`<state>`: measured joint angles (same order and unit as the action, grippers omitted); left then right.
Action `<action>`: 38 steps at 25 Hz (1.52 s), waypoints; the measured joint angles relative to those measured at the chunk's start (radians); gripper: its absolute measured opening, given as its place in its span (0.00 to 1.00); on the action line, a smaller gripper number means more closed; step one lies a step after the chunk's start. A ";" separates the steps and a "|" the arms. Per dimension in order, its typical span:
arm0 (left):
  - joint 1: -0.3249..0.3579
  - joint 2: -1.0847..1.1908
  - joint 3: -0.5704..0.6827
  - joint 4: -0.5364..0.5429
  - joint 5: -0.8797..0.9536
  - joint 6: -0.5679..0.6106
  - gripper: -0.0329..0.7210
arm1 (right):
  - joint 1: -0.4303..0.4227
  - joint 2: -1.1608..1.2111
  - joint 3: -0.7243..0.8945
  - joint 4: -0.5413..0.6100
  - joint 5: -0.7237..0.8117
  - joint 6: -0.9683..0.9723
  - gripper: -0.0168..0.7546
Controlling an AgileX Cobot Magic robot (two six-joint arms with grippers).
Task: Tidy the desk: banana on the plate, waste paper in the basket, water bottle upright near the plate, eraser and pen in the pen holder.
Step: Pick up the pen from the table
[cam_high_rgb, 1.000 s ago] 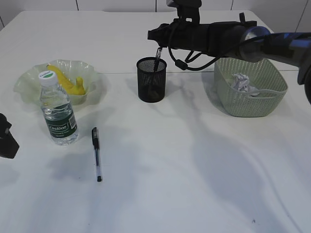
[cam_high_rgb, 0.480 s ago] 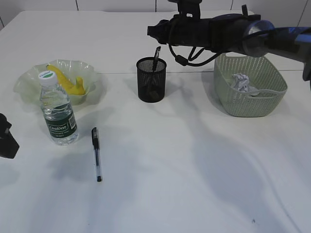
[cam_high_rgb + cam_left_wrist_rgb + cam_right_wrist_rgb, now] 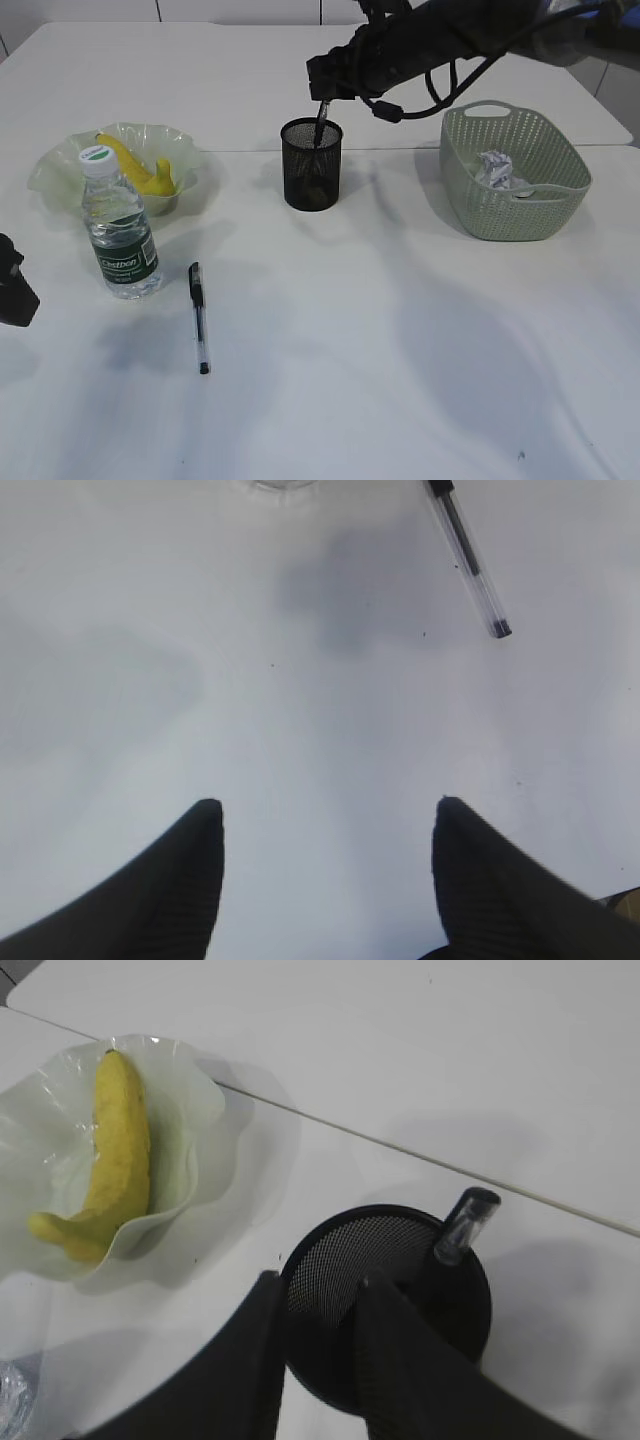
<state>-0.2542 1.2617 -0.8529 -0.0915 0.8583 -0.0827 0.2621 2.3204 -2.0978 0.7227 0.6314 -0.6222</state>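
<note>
The right arm (image 3: 470,35) has swung up and back toward the far right. A second ago it lay almost level across the far side of the worktop (image 3: 350,330); now it slants steeply out of the top of the exterior view, which leaves the basket (image 3: 515,190) on the right fully uncovered where the arm had crossed in front of its far rim. The right pincer (image 3: 315,1345) hovers just above the pen holder (image 3: 312,163), its jaws a narrow gap apart and gripping nothing. A pen (image 3: 463,1226) stands inside the holder, leaning on the right of the rim, free of the jaws. That reads as a release just made, so one pen is delivered.

Nothing else has moved. The basket holds the crumpled waste paper (image 3: 497,170). On the far left the plate (image 3: 60,170) carries the banana (image 3: 135,165), and the water bottle (image 3: 118,225) stands upright just near of it. A second pen (image 3: 197,315) lies flat on the worktop to the right of the bottle. That one remains to be put away. The eraser cannot be made out; the dark mesh hides the bottom of the holder.

The left pincer (image 3: 325,865) rests at the near left edge, jaws wide apart and empty, with the lying pen in its view.
</note>
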 joint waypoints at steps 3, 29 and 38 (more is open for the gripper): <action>0.000 0.000 0.000 0.000 0.000 0.000 0.65 | 0.000 -0.043 0.000 -0.093 0.062 0.080 0.27; 0.000 0.000 0.000 -0.048 0.000 0.000 0.65 | 0.328 -0.220 -0.006 -0.747 0.531 0.691 0.27; 0.000 0.000 0.000 -0.044 -0.033 -0.018 0.65 | 0.401 -0.132 -0.006 -0.661 0.554 0.763 0.37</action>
<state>-0.2542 1.2617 -0.8529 -0.1360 0.8254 -0.1003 0.6635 2.1885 -2.1035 0.0621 1.1855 0.1405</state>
